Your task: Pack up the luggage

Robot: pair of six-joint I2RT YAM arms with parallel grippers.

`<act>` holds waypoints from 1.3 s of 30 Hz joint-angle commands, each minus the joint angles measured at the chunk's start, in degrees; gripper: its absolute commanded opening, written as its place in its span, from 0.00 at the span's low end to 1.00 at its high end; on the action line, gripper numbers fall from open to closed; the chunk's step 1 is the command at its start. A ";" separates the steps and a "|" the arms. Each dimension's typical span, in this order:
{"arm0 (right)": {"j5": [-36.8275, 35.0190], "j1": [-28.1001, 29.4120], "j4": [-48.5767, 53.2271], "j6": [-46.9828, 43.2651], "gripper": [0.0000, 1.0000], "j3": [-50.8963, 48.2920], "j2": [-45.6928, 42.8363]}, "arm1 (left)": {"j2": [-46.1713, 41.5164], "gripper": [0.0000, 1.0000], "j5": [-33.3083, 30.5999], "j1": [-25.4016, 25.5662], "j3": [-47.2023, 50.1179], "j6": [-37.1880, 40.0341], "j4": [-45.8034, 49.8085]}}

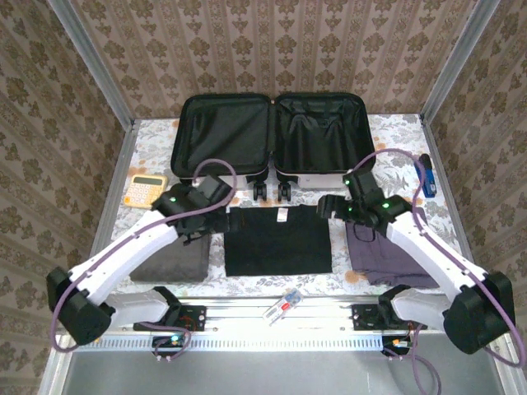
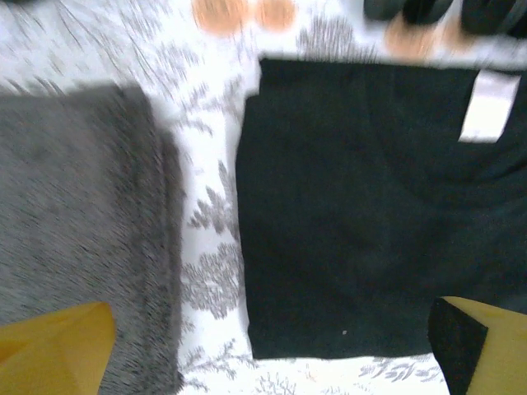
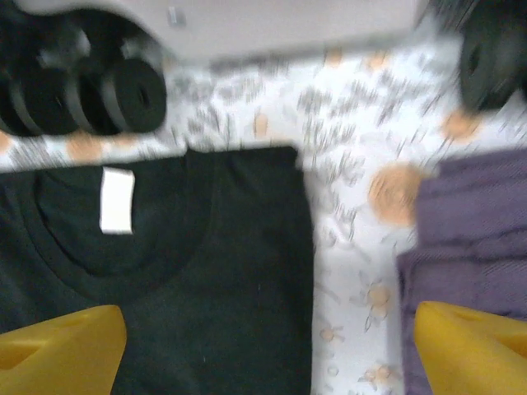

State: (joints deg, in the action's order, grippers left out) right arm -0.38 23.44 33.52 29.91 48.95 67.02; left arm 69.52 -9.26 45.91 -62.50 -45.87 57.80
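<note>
From above, the luggage (image 1: 272, 136) lies open on the worktop (image 1: 405, 127), just beyond both grippers, with its wheels (image 1: 261, 192) toward them. The left gripper (image 1: 216, 191) hangs near the gap between a grey folded cloth (image 1: 171, 262) and a black shirt (image 1: 278, 240). The right gripper (image 1: 329, 207) hangs between that shirt and a purple cloth (image 1: 387, 257). A calculator (image 1: 145, 189) lies to the left gripper's left.

The left wrist view shows its fingers spread wide and holding nothing, with the grey cloth beneath one and the shirt beneath the other.

In the right wrist view the fingers are likewise wide apart and empty, and the wheels lie just ahead.
</note>
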 commanded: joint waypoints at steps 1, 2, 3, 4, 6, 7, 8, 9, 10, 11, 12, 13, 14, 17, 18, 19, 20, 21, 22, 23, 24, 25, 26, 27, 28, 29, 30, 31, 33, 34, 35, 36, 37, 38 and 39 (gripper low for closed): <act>0.60 3.56 2.32 5.09 0.90 -1.30 3.20 | 3.70 1.00 2.53 2.39 1.36 -4.71 1.01; 0.56 4.56 2.34 5.59 0.90 -1.49 4.30 | 5.04 1.00 3.10 2.85 1.71 -4.67 0.60; 0.49 5.33 2.28 5.84 0.90 -1.75 5.49 | 6.19 1.00 3.72 3.12 2.06 -4.61 -0.03; 0.47 6.05 2.28 6.22 0.89 -1.91 6.35 | 7.08 1.00 4.22 3.26 2.39 -4.52 -0.75; 0.78 6.82 1.87 6.97 0.89 -2.48 7.99 | 8.53 1.00 5.47 3.36 3.45 -4.24 -2.66; 1.05 7.07 1.29 7.25 0.89 -2.90 8.56 | 9.15 1.00 5.75 3.39 3.90 -4.16 -3.38; 1.34 7.14 0.65 7.56 0.89 -3.28 9.18 | 9.89 1.00 6.03 3.36 4.59 -4.10 -4.17; 1.67 7.23 0.06 7.86 0.89 -3.59 9.86 | 10.55 1.00 6.39 3.40 5.33 -3.89 -5.12; 1.93 7.32 -0.26 7.99 0.89 -3.68 10.62 | 11.20 1.00 6.74 3.33 5.75 -3.66 -5.77; 2.03 7.47 -0.62 8.06 0.89 -3.64 11.32 | 11.92 1.00 7.25 3.29 6.27 -3.47 -6.71; 1.97 7.62 -0.81 8.06 0.89 -3.58 12.07 | 12.67 1.00 7.78 3.17 6.82 -3.15 -7.79; 1.88 7.79 -0.95 8.02 0.89 -3.38 12.38 | 13.27 1.00 8.22 3.08 7.19 -2.88 -8.62; 1.89 7.76 -1.06 7.93 0.89 -3.31 13.84 | 13.88 1.00 8.62 2.85 7.61 -2.62 -9.61; 2.17 7.85 -1.68 7.71 0.89 -3.08 15.84 | 15.91 1.00 9.44 1.58 8.49 -0.96 -11.70; 2.47 7.85 -1.92 7.66 0.89 -3.05 16.32 | 16.75 1.00 9.69 0.87 8.39 -0.20 -11.83; 2.64 7.84 -2.05 7.62 0.89 -3.06 16.68 | 17.42 1.00 9.70 0.42 8.32 0.54 -11.76; 2.60 7.85 -2.22 7.68 0.89 -3.07 17.21 | 18.19 1.00 10.14 -0.12 8.19 1.26 -12.06; 2.58 7.85 -2.23 7.70 0.89 -3.07 17.37 | 18.70 1.00 10.46 -0.60 8.11 1.85 -12.33; 2.59 7.85 -2.23 7.63 0.89 -3.07 17.72 | 19.24 1.00 11.04 -1.10 8.11 2.54 -12.79; 2.54 7.85 -2.31 7.70 0.89 -3.11 17.88 | 19.66 1.00 11.48 -1.39 8.10 3.16 -13.16; 2.54 7.85 -2.40 7.75 0.88 -3.16 18.04 | 19.97 1.00 11.69 -1.66 8.04 3.54 -13.34; 2.58 7.85 -2.41 7.69 0.89 -3.24 18.25 | 20.30 1.00 11.89 -1.91 8.01 3.98 -13.58; 2.58 7.85 -2.40 7.71 0.88 -3.25 18.51 | 20.48 1.00 12.23 -2.20 8.04 4.36 -13.99; 2.66 7.85 -2.43 7.75 0.88 -3.29 18.74 | 20.64 1.00 12.68 -2.48 8.15 4.73 -14.55; 2.77 7.85 -2.45 7.71 0.88 -3.33 19.16 | 20.96 1.00 13.14 -2.75 8.37 5.09 -15.13; 3.09 7.85 -4.27 7.66 0.88 -3.34 19.54 | 21.11 1.00 13.65 -3.04 8.61 5.34 -15.94; 3.39 7.85 -4.62 7.83 0.87 -3.26 19.87 | 21.45 1.00 14.04 -3.28 8.79 5.54 -16.48; 3.91 7.85 -5.13 7.79 0.86 -3.14 20.29 | 21.83 1.00 14.39 -3.45 9.02 5.61 -17.16; 4.58 8.01 -5.86 7.99 0.85 -2.83 20.96 | 22.39 1.00 14.47 -3.63 9.25 5.61 -17.84; 4.69 8.18 -6.04 7.97 0.85 -2.62 21.19 | 22.69 1.00 14.33 -3.66 9.41 5.61 -18.06; 4.70 8.33 -6.24 8.05 0.85 -2.37 21.53 | 23.04 1.00 14.21 -3.68 9.42 5.64 -18.29; 4.73 8.42 -6.27 8.06 0.85 -2.16 21.75 | 23.33 1.00 14.18 -3.76 9.60 5.61 -18.54; 4.83 8.50 -6.48 8.16 0.84 -1.98 22.14 | 23.70 1.00 14.29 -3.75 9.72 5.71 -18.85; 5.02 8.68 -6.66 8.28 0.84 -1.78 22.44 | 24.06 1.00 14.35 -3.73 9.73 5.78 -19.13; 5.08 8.79 -6.82 8.32 0.84 -1.67 22.68 | 24.39 1.00 14.37 -3.79 9.84 5.72 -19.47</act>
State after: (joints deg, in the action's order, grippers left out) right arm 3.29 31.42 28.01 36.73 46.06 88.09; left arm 92.84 4.27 42.59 -53.47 -41.34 39.18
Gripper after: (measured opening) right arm 0.842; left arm 0.997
